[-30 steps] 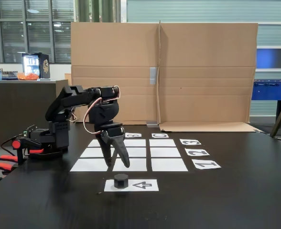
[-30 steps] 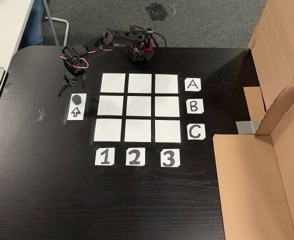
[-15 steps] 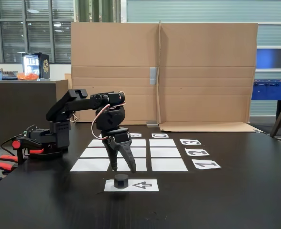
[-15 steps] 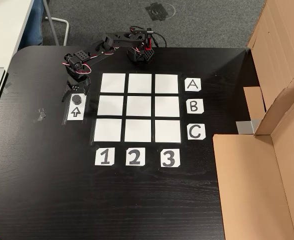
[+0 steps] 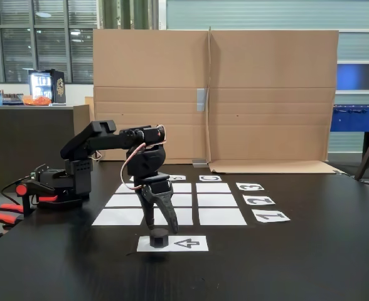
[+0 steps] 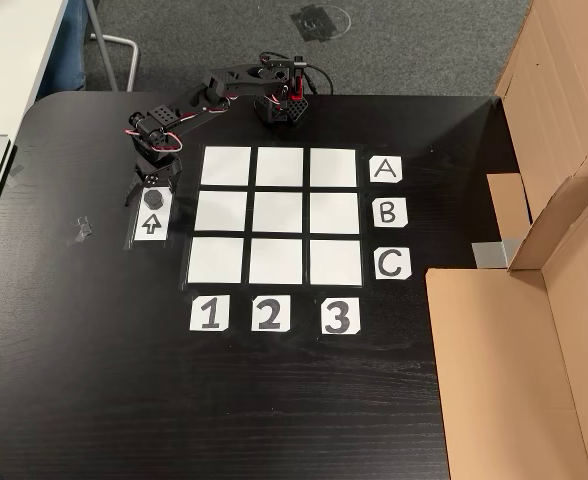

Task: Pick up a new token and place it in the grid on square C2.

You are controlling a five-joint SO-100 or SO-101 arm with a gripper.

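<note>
The token (image 5: 159, 239) (image 6: 153, 199), a small dark hexagonal puck, rests on the end of the arrow-printed sheet (image 5: 187, 243) (image 6: 151, 223), beside the grid. My gripper (image 5: 162, 229) (image 6: 150, 189) hangs just over it, open, with one finger down on each side of the puck. I cannot tell if a finger touches it. The grid (image 5: 219, 216) (image 6: 224, 165) of nine white cells holds nothing. Square C2 (image 5: 217, 200) (image 6: 277, 261) is the middle cell of the row beside the C card (image 6: 392, 264).
The arm's base (image 5: 59, 185) (image 6: 282, 105) stands at the table's edge next to row A. A tall cardboard wall (image 5: 266, 94) (image 6: 554, 240) borders the side past the letter cards. Number cards (image 6: 268, 314) lie beyond row C. A scrap of tape (image 6: 79, 232) lies near the arrow sheet.
The gripper shifted slightly over the arrow sheet and came down, so its open fingers now straddle the token. The token has not moved.
</note>
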